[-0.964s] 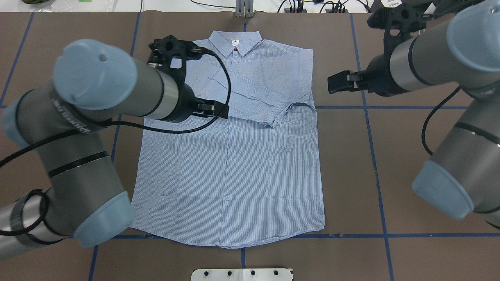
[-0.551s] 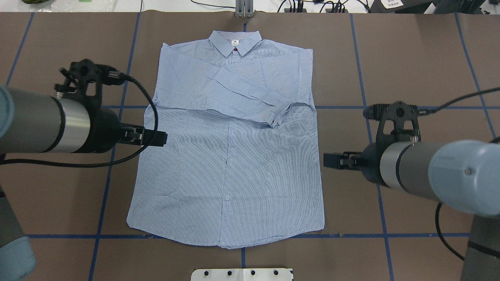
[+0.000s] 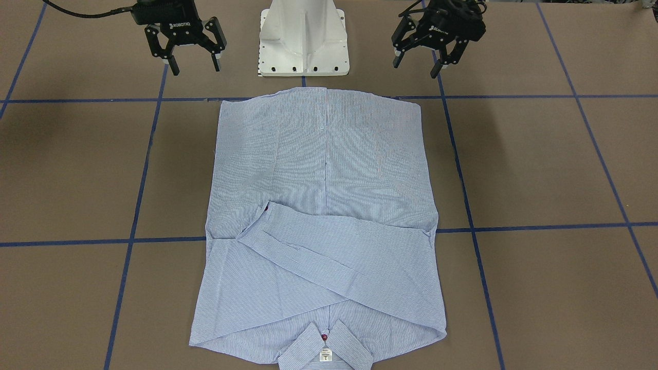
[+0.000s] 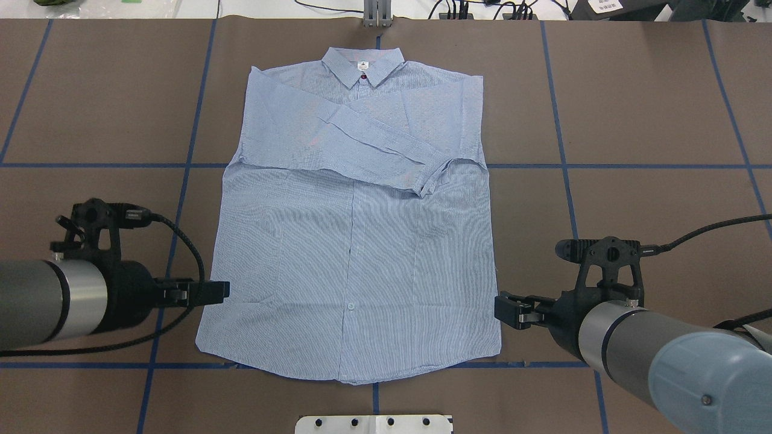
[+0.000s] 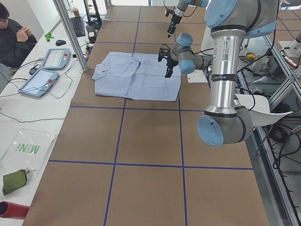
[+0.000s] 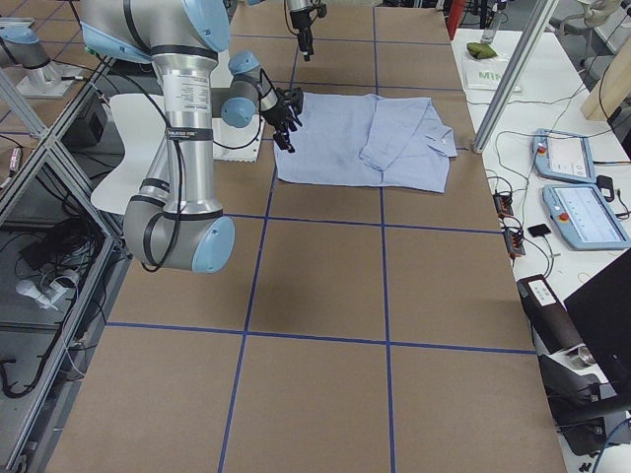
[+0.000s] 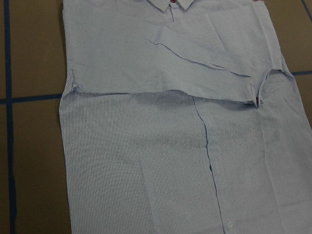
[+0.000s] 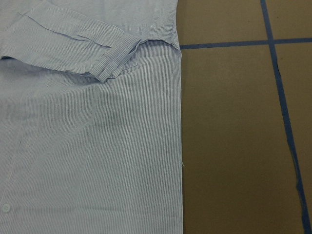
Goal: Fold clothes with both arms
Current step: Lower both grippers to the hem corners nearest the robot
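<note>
The light blue striped shirt (image 4: 356,253) lies flat and buttoned on the brown table, collar (image 4: 362,65) at the far side, both sleeves folded across the chest. It also shows in the front view (image 3: 321,205) and both wrist views (image 7: 161,146) (image 8: 87,146). My left gripper (image 4: 214,291) is open and empty beside the shirt's lower left edge; in the front view (image 3: 419,67) its fingers are spread. My right gripper (image 4: 503,310) is open and empty beside the lower right corner, fingers also spread in the front view (image 3: 195,67). Neither touches the cloth.
The white pedestal base (image 3: 303,36) stands just behind the hem, between the two grippers. Blue tape lines (image 4: 567,166) grid the table. A metal post (image 4: 377,12) and cables stand past the collar. A seated person (image 5: 14,37) and tablets are beyond the far edge.
Both arms have swept back from the shirt's upper part toward the hem. The left gripper left the chest area and moved off the shirt's left edge. The shirt has not moved.
</note>
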Available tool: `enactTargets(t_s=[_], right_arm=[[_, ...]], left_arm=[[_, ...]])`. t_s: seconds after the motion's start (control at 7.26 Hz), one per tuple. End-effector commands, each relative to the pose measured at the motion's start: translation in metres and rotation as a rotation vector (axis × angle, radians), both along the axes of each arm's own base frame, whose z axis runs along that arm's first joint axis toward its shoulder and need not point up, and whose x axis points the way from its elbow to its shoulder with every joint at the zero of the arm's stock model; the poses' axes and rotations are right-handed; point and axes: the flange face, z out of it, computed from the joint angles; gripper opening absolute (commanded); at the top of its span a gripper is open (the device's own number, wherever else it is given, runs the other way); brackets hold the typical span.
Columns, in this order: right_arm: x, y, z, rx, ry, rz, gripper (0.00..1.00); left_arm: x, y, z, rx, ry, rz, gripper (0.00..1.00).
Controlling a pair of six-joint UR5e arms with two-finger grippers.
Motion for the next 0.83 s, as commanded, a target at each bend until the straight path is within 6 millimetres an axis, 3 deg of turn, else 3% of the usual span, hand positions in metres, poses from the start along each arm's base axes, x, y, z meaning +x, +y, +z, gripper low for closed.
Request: enactTargets(t_s=[0.0,0.28,0.69], right_arm=[[-0.003,0.003,-0.001,0.003,-0.005,-0.003,1.00],[-0.004,0.003,-0.001,0.003,-0.005,-0.004,1.00],[-0.006,0.004,-0.001,0.003,-0.005,-0.009,1.00]], left_arm=[[0.055,0.037,0.034,-0.103,-0.043,-0.014,1.00],[0.086,0.034,0.073,-0.102,-0.051,-0.015,1.00],[0.093,0.031,0.089,-0.102,-0.073,-0.017,0.99]])
